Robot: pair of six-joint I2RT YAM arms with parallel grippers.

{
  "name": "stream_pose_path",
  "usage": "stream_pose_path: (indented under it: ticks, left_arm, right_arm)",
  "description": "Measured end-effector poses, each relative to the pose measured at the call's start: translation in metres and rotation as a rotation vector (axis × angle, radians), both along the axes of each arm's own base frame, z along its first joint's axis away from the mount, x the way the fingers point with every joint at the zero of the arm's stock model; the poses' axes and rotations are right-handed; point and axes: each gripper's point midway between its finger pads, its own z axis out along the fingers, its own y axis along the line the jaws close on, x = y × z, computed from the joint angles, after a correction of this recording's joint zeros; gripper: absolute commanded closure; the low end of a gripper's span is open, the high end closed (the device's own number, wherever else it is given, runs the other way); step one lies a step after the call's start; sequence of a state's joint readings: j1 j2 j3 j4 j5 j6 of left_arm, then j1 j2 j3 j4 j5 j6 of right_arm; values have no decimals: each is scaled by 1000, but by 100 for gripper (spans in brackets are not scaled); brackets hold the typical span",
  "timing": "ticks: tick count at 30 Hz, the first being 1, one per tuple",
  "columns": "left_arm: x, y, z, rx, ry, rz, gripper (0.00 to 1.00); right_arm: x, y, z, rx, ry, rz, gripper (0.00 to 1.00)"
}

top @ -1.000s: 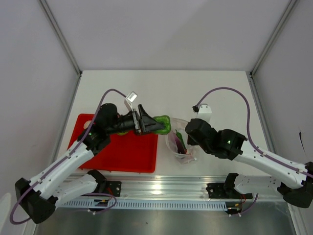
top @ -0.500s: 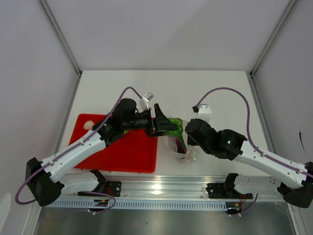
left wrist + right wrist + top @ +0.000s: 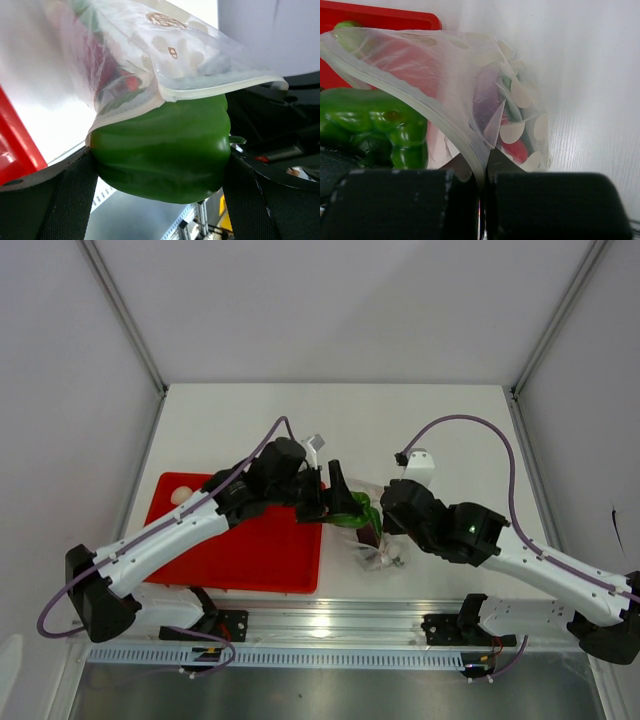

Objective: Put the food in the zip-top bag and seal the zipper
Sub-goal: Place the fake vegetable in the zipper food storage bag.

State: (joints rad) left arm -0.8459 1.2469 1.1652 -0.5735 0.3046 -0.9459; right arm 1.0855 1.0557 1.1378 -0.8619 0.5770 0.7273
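Note:
My left gripper (image 3: pixel 345 504) has its fingers wide around a round green pepper (image 3: pixel 352 512) and holds it at the open mouth of the clear zip-top bag (image 3: pixel 378 543). In the left wrist view the pepper (image 3: pixel 165 150) sits between my fingers (image 3: pixel 70 200), just under the bag's white zipper rim (image 3: pixel 215 90). My right gripper (image 3: pixel 392 524) is shut on the bag's edge (image 3: pixel 470 145) and holds it up. Inside the bag (image 3: pixel 520 100) I see a red chili (image 3: pixel 517 150), a purple eggplant (image 3: pixel 487 100) and a long green pepper (image 3: pixel 512 107). The held pepper (image 3: pixel 375 125) shows at the left of the right wrist view.
The red tray (image 3: pixel 250 550) lies left of the bag, with a pale round item (image 3: pixel 180 494) at its far left corner. A small white camera mount is fixed on the right gripper. The metal rail (image 3: pixel 330 625) runs along the near edge.
My left arm has swung right with the green pepper, from above the tray's right edge to the bag's mouth. The right gripper has kept hold of the bag.

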Motion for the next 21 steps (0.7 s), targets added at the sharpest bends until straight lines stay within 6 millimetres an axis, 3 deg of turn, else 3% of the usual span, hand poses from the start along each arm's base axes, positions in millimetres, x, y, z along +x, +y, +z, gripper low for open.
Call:
stream_pose_path:
  ticks: [6, 9, 21]
  left_arm:
    - [1, -4, 3, 87, -41, -5, 10]
    - [0, -8, 2, 114, -48, -22, 0]
    - [0, -7, -2, 150, -83, -45, 1]
  right_arm:
    - [0, 0, 1, 2, 0, 0, 100]
    - [0, 0, 1, 3, 0, 1, 100]
    - [0, 0, 1, 5, -1, 0, 100]
